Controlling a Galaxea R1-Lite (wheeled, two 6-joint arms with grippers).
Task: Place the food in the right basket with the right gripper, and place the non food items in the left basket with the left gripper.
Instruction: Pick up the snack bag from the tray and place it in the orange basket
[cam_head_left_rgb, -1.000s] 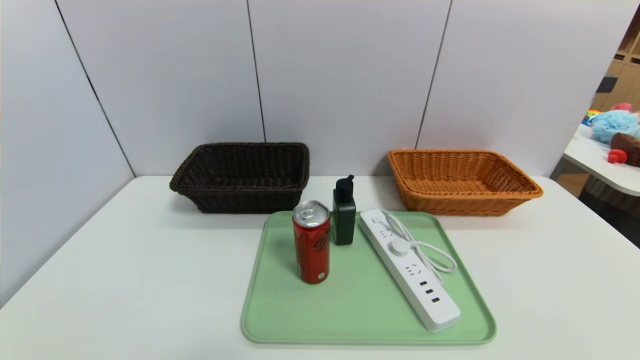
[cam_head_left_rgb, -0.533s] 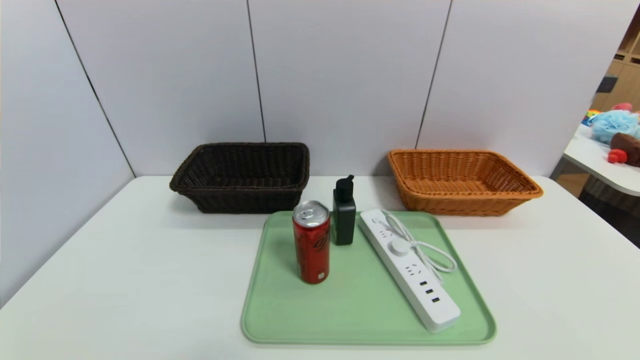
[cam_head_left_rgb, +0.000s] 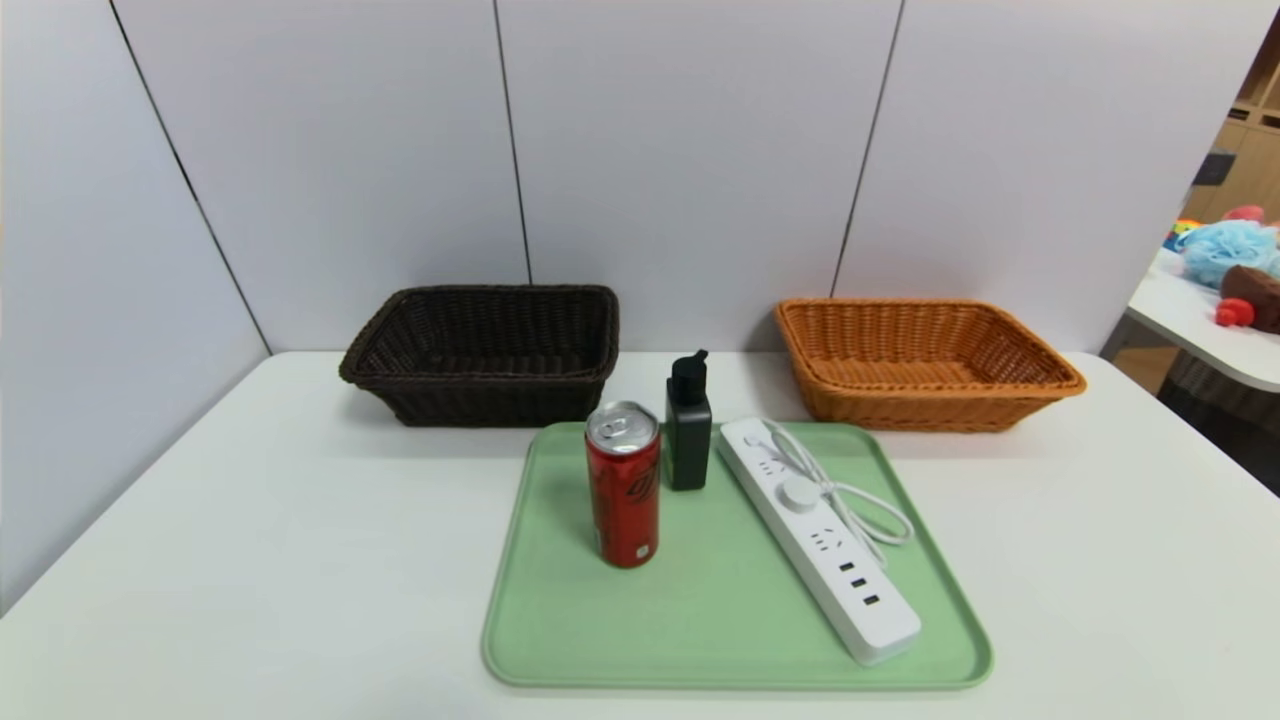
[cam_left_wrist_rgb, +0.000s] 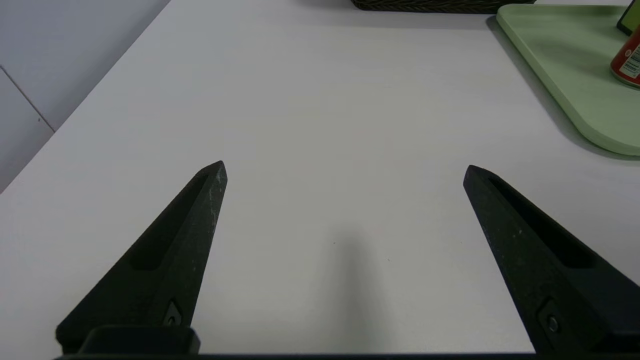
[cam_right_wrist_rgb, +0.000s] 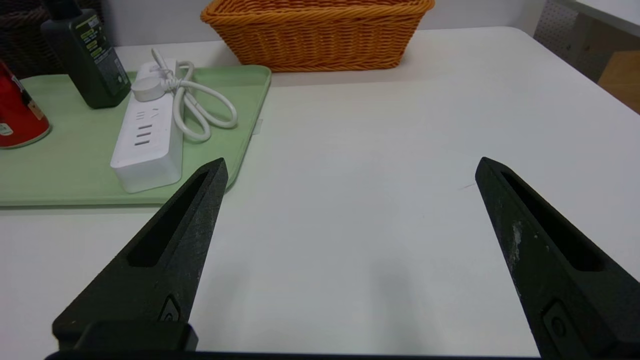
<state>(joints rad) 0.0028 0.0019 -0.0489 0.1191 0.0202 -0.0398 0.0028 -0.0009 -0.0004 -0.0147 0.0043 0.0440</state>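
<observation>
A tall red can stands upright on a green tray, with a dark green pump bottle just behind it and a white power strip with coiled cord lying to their right. The dark brown basket sits back left and the orange-tan basket back right, both empty. Neither arm shows in the head view. My left gripper hangs open over bare table left of the tray. My right gripper hangs open over bare table right of the power strip; the can shows at the edge.
The white table is walled by grey panels behind and on the left. Beyond the table's right edge stands a second table with toys on it.
</observation>
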